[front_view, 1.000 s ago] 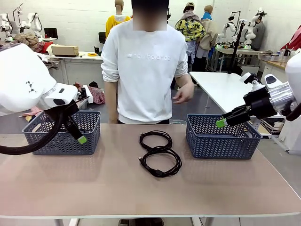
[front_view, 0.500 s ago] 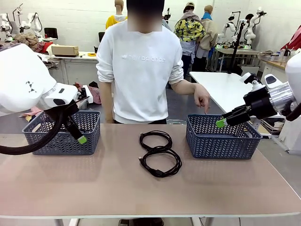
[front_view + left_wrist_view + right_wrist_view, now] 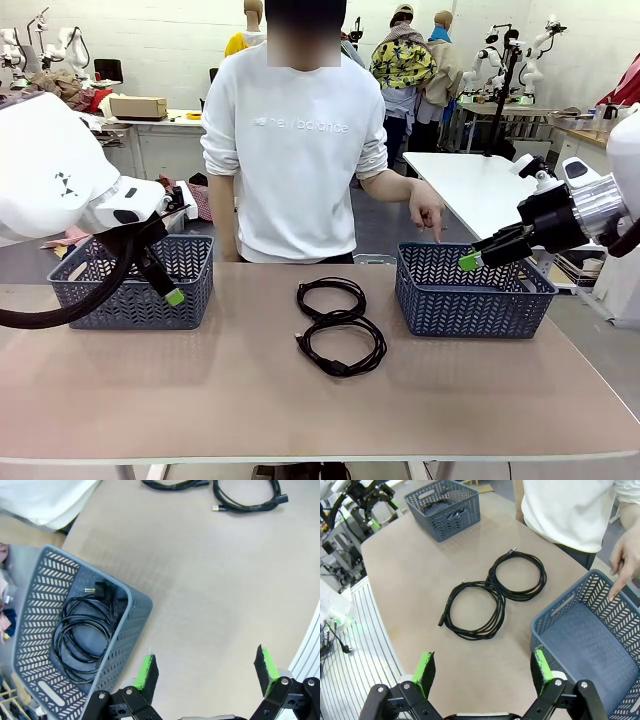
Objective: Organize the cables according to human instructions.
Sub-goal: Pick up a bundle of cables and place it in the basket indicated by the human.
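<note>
Currently hand (image 3: 428, 213) points at right basket (image 3: 470, 300); two cables (image 3: 335, 318) midtable.

White wall (image 3: 170, 40) behind; white table (image 3: 470, 185) right, cluttered workbench (image 3: 165, 135) left; grey floor (image 3: 388, 226)

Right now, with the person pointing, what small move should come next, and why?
Probably ease the right fingers, open and empty, toward the nearer cable. The person's hand points into the empty right basket, while that cable and the other cable lie loose on the table.
</note>
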`<control>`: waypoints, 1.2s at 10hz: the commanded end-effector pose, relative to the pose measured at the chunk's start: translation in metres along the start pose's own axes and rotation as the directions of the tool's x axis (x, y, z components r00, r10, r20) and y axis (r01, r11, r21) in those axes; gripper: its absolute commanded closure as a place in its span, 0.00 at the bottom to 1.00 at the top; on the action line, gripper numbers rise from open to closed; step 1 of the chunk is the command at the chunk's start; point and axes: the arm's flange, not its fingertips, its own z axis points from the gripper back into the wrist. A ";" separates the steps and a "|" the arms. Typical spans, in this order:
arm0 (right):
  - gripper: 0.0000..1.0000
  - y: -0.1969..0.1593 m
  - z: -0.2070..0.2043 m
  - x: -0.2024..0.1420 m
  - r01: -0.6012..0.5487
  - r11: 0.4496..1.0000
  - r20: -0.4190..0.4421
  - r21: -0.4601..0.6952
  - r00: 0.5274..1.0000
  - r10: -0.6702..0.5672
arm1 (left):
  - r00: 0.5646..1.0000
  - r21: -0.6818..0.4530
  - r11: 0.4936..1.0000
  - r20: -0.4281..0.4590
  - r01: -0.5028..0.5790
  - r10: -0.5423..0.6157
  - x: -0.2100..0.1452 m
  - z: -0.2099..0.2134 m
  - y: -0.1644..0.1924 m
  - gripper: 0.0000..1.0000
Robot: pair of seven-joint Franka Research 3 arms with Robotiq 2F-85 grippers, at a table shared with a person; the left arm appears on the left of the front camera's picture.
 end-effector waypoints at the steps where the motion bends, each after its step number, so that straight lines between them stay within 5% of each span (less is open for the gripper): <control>1: 0.00 -0.003 -0.002 0.002 -0.019 1.000 0.032 0.011 0.999 0.019 | 1.000 0.005 1.000 -0.001 -0.004 0.004 -0.001 0.001 0.001 0.00; 4: 0.00 -0.003 -0.002 0.002 -0.019 1.000 0.032 0.011 0.999 0.019 | 1.000 0.005 1.000 -0.001 -0.004 0.004 -0.001 0.001 0.001 0.00; 7: 0.00 0.013 -0.013 0.011 0.044 0.999 -0.058 -0.019 0.997 -0.045 | 1.000 0.005 1.000 -0.001 -0.004 0.004 -0.001 0.001 0.001 0.00; 12: 0.00 0.056 -0.075 0.040 0.081 0.991 -0.299 -0.102 0.948 -0.108 | 1.000 0.005 1.000 -0.001 -0.004 0.004 -0.001 0.001 0.001 0.00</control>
